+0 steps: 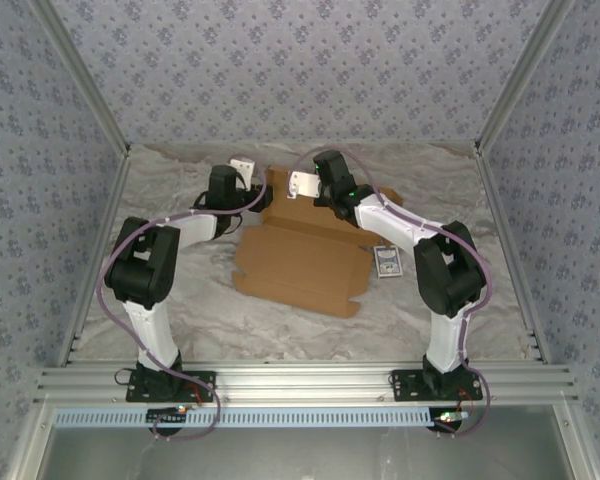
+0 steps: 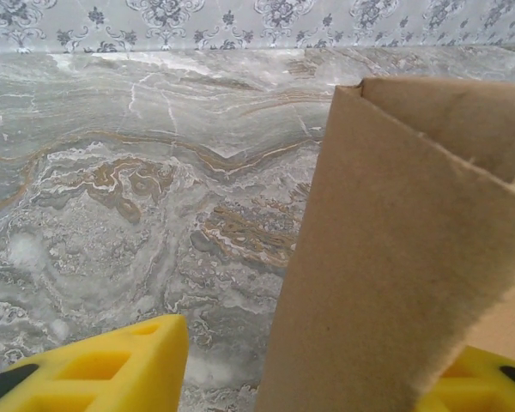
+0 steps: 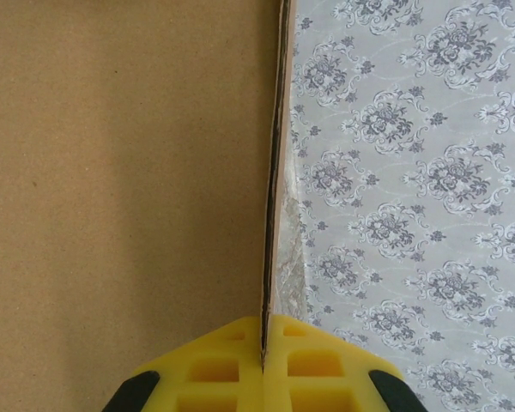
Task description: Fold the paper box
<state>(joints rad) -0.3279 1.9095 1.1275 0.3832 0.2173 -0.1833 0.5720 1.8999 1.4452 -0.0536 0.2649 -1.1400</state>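
Observation:
The paper box [image 1: 300, 265] is a brown cardboard sheet lying mid-table, its far panel lifted between the two arms. My right gripper [image 1: 298, 188] holds that panel from above. In the right wrist view the yellow fingers [image 3: 215, 369] are shut on the panel's thin edge [image 3: 270, 172], at the right gripper [image 3: 263, 330]. My left gripper [image 1: 258, 190] is at the panel's left end. In the left wrist view a curled flap of the paper box [image 2: 386, 257] stands between the open left gripper's [image 2: 318, 343] fingers, close to the right finger, with a gap to the left finger [image 2: 112, 369].
A small dark card with a white border [image 1: 387, 262] lies just right of the box. The marbled table cloth [image 1: 180, 320] spreads around, with patterned walls on three sides and an aluminium rail [image 1: 300, 385] along the near edge.

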